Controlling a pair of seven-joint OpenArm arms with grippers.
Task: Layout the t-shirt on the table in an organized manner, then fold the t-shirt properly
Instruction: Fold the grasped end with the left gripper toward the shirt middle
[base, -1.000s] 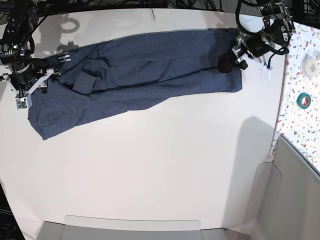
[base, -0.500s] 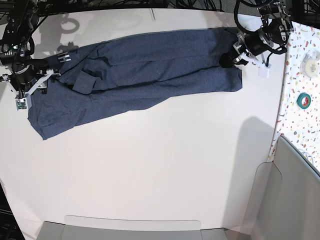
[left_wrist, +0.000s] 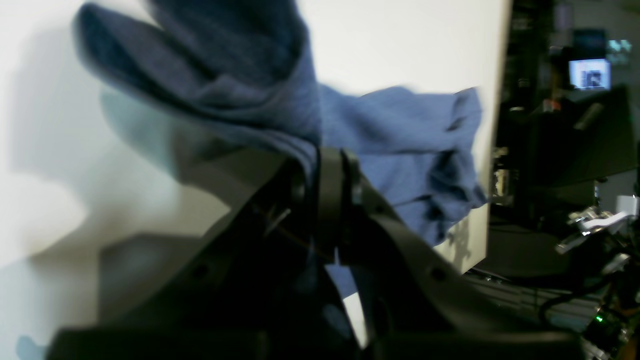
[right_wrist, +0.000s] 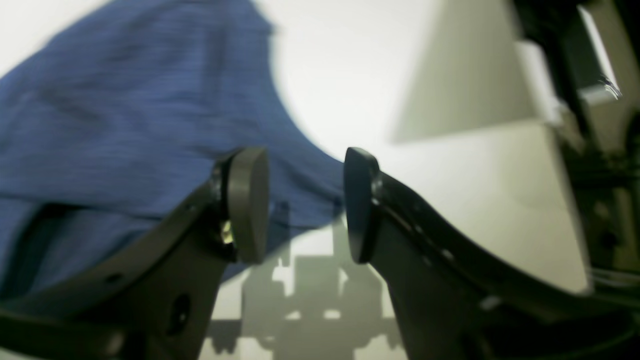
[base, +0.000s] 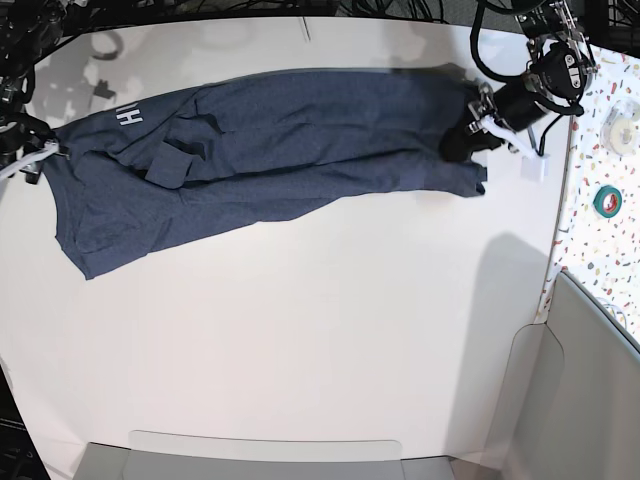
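Right now the t-shirt (base: 270, 150) is lying stretched in a long, rumpled band across the far half of the table (base: 300, 340), running from about nine o'clock to about two o'clock in the base view, with white lettering (base: 124, 117) showing near its nine o'clock end. At the two o'clock end the left gripper (base: 470, 135) is pinching the cloth: in the left wrist view its jaws are standing pressed together with folds of navy fabric (left_wrist: 280, 130) bunching between and above them, and the hem beyond is lifting slightly off the white surface. At the nine o'clock edge the right gripper (right_wrist: 302, 205) is sitting with its jaws parted; in its own wrist view the two round pads (right_wrist: 247, 202) are standing clearly apart, holding nothing, with the shirt's edge lying on the table just beyond the gap. Off at three o'clock a green tape roll (base: 607, 200) is resting on the speckled side surface (base: 600, 260).
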